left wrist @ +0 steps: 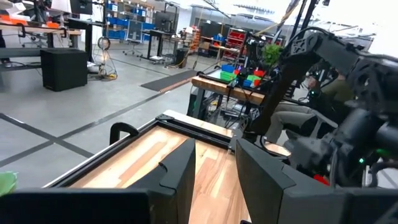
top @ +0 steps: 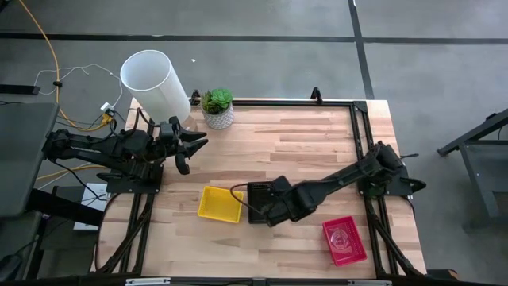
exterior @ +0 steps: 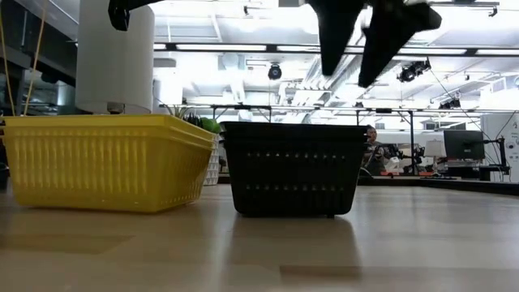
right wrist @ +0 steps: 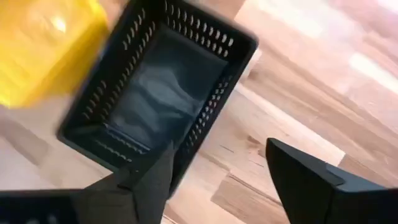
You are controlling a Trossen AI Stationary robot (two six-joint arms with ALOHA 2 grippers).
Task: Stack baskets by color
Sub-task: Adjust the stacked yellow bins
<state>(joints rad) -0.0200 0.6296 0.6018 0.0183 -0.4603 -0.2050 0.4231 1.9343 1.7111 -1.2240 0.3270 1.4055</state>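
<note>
hovering right hand (exterior: 357, 61), fingers spread and released, just above black basket (exterior: 292, 166) beside yellow basket (exterior: 105, 162)

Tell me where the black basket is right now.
In the high view the black basket sits near the table's front middle, just right of the yellow basket, under the right gripper, whose jaws are open above it.

Bright even overhead light, ceiling strip lamps (glaring in low view), motion blur in right wrist view, soft shadows.
</note>
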